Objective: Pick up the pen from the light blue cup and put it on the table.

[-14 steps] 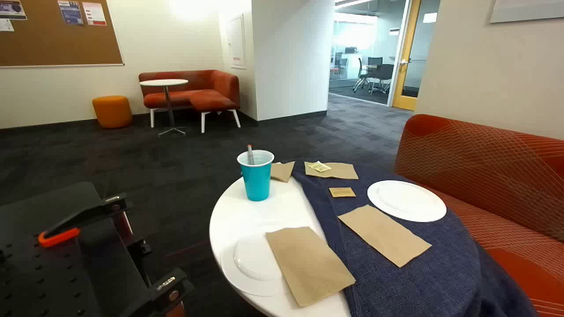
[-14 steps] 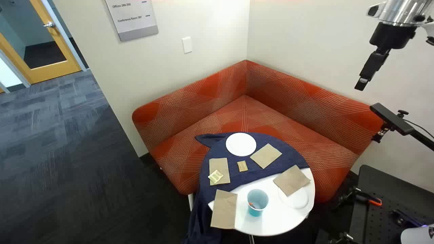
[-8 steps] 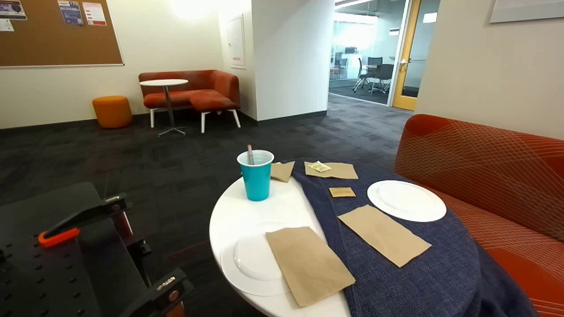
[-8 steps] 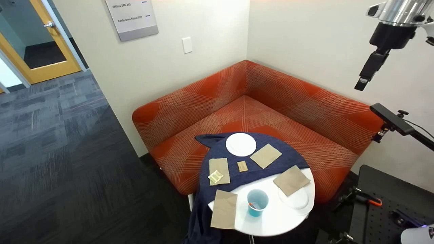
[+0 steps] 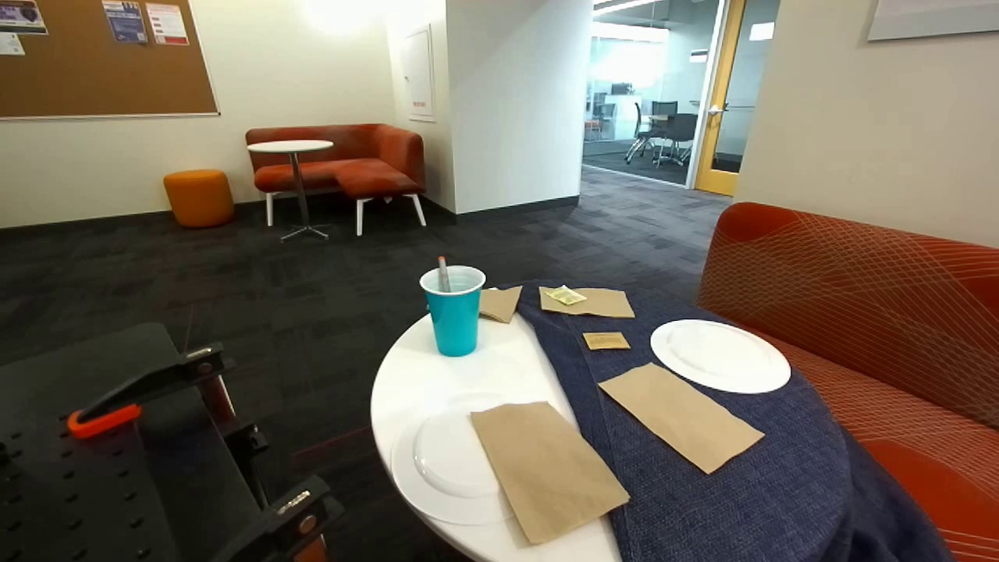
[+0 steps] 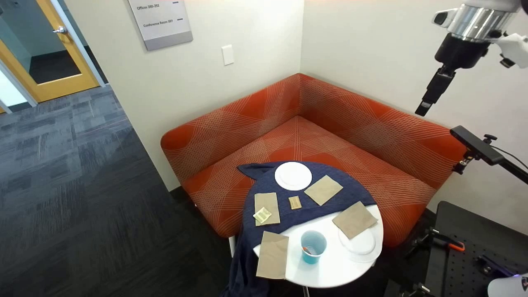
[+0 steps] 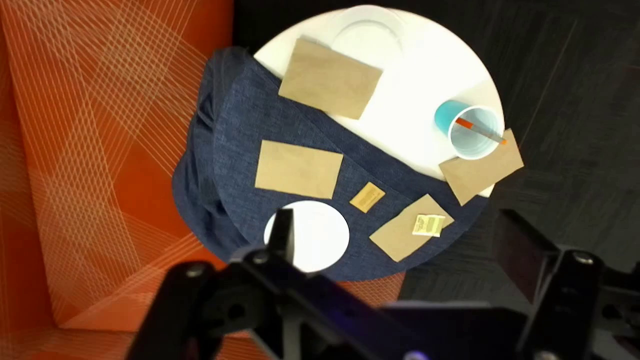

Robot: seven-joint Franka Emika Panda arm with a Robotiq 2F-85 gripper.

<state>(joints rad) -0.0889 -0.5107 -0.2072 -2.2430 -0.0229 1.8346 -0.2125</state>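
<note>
There is one light blue cup [image 5: 456,324], and in it one pen [image 7: 481,131]. One large round table [image 5: 468,382] carries one dark navy cloth [image 5: 749,476]. The brown napkins [image 5: 550,472] number four: in an exterior view, two near and two far. White plates [image 5: 720,356] come to two, one near left and one on the right. Small packets [image 5: 606,341] also make two. Of red sofas [image 5: 843,312] there are two, one near right and one far left; the far left also has one small white table [image 5: 290,146] and one orange stool [image 5: 199,199]. One arm [image 6: 480,24] bears one gripper [image 7: 397,225] with two fingers [image 7: 284,235]. Far off, the black chairs [image 5: 679,129] are too small to count surely.
</note>
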